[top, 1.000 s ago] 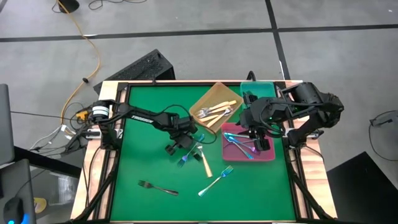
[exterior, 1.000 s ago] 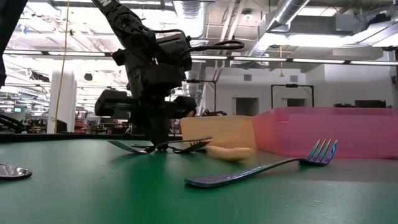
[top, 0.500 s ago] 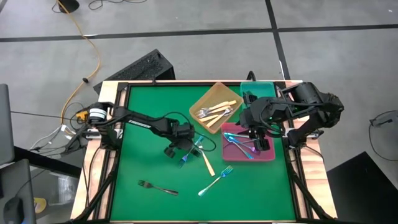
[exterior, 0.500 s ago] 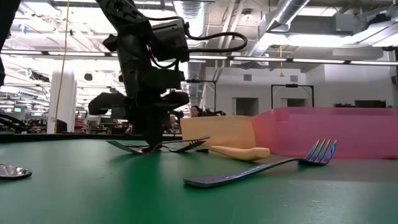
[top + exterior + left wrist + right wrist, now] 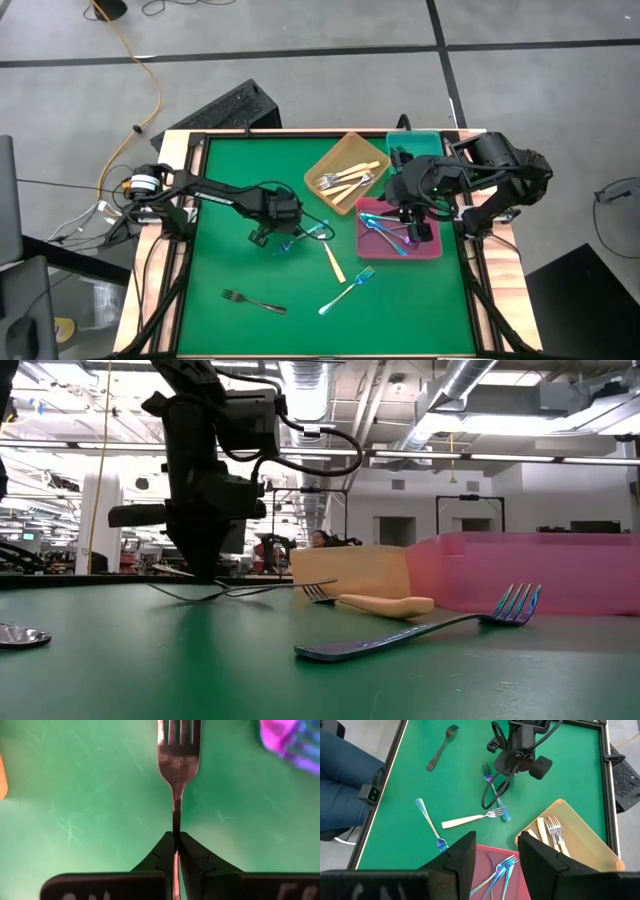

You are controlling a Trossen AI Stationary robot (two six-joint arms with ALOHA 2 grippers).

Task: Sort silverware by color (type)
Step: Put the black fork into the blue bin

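Bench [image 5: 220, 200], seen from above: three trays [image 5: 348, 172] cluster at the far right, each touching its neighbour, with forks [image 5: 345, 180] lying in two of them. The right hand [image 5: 412, 218] hangs over the nearest tray. The left hand [image 5: 283, 235] sits mid-bench, pinching a fork [image 5: 176, 765]. Three loose forks [image 5: 348, 290] lie nearer the front edge.

Bare green tabletop [image 5: 230, 330] lies open near the left edge, while the orange tray [image 5: 345, 165] and pink tray [image 5: 432, 250] seemingly crowd the right.

forks: black [image 5: 253, 299] flat at 7 | blue [image 5: 347, 290] flat at 5 | cream [image 5: 331, 262] centre | more in trays at 1-3
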